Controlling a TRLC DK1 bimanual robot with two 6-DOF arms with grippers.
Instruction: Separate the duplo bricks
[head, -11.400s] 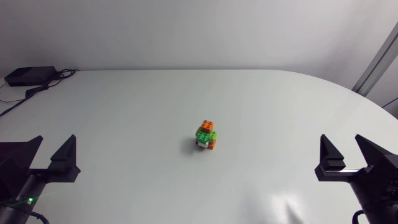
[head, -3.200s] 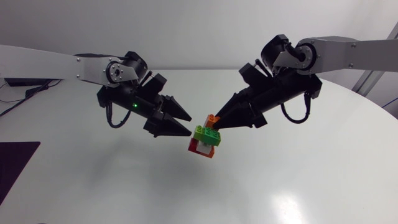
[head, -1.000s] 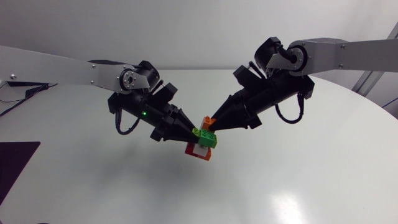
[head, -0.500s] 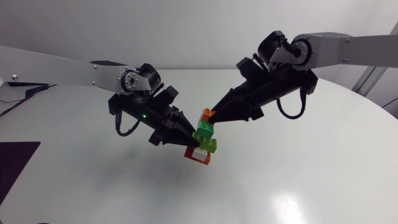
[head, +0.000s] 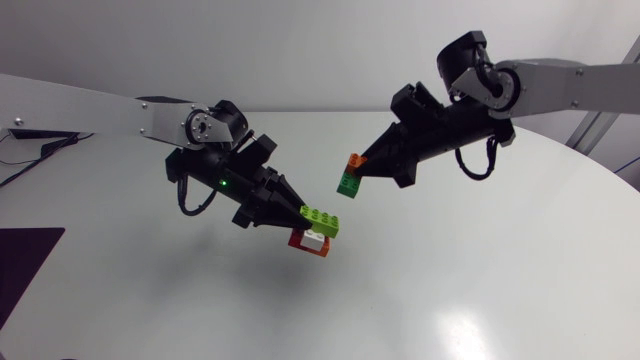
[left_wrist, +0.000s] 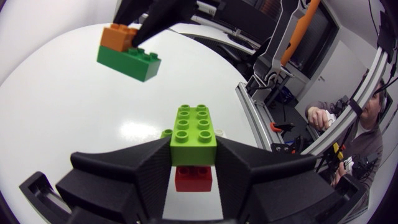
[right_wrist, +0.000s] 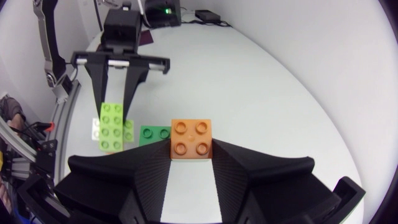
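A white table (head: 480, 290) with a soft sheen, its edge curving round on the right. A thin black cable (head: 44, 151) lies at its far-left corner. Nearer than the cable on that side sits a flat dark purple patch (head: 22, 275), perhaps a mat; I cannot tell.

Your left arm (head: 100, 105) stretched inward, left gripper (head: 300, 216) angled down, fingers (left_wrist: 143, 174) clamped on the lime brick (left_wrist: 194, 127), your right arm (head: 580, 85) higher, right gripper (head: 358, 170) tilted downward, seemingly pinching the orange brick (right_wrist: 191, 138).

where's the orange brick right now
Head view, just right of centre: the orange brick is in the right gripper, dark green brick under it, apart from the lime brick.
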